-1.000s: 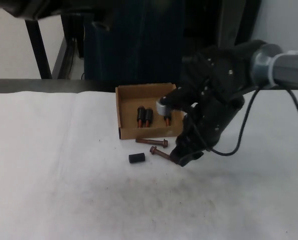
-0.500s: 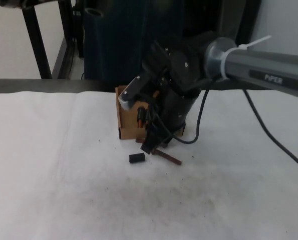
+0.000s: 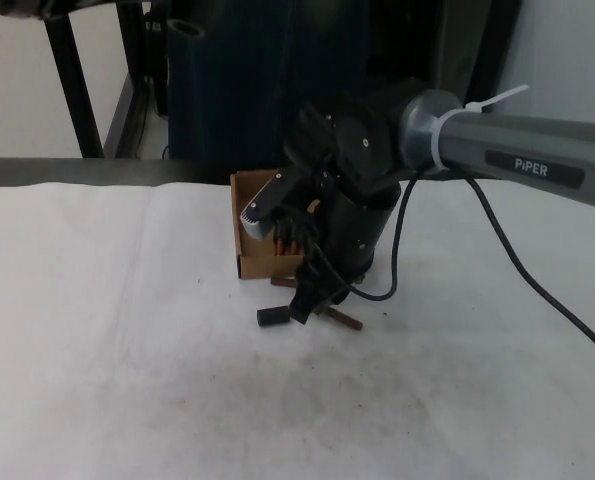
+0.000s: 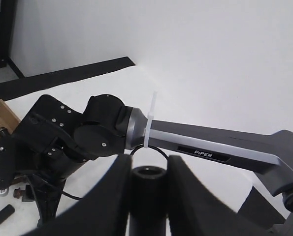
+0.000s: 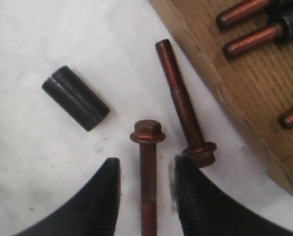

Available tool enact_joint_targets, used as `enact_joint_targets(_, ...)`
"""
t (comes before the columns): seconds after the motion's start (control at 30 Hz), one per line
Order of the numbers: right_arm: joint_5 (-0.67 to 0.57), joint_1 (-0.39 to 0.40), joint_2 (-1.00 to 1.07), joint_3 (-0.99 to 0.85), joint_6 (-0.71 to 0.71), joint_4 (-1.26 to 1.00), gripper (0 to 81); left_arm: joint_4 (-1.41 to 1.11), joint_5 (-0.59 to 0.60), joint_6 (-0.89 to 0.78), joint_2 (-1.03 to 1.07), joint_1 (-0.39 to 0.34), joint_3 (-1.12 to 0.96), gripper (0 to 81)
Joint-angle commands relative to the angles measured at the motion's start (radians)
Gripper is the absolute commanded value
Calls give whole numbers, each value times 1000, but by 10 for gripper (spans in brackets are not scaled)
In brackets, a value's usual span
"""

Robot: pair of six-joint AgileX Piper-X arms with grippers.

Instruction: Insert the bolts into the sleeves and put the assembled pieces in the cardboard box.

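Observation:
My right gripper (image 5: 145, 162) is open, low over the white cloth, with its fingers either side of a copper bolt (image 5: 147, 182). A second bolt (image 5: 185, 115) lies beside it, and a loose black sleeve (image 5: 76, 98) rests a little apart. In the high view the right gripper (image 3: 307, 302) hangs just in front of the cardboard box (image 3: 259, 262), next to the loose sleeve (image 3: 271, 318). My left gripper (image 4: 148, 169) is held high above the bench, shut on another black sleeve (image 4: 147, 192) with its bore facing the camera.
The cardboard box (image 5: 244, 83) holds several assembled pieces, their threaded ends (image 5: 254, 39) showing. The right arm (image 3: 517, 130) reaches in from the right, trailing a black cable (image 3: 537, 295). White cloth (image 3: 127, 380) covers the bench. Dark frames stand behind.
The right arm swung left from beside the bolts to in front of the box, and its gripper came down over one bolt. The sleeve on the cloth has not moved.

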Motion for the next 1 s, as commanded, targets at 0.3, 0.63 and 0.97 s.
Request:
enact_joint_targets(0.3,-50,-6,51,9,-3,-17,350,-6,-14,7,-9,2,-6,9)
enact_joint_targets(0.63,-46,-51,57,9,-10,-19,165,-6,-14,7,-9,2,-6,9)
enact_joint_targets(0.97,6,-73,49,6,71,11,3,-6,-7,7,-9,2,-6,9)
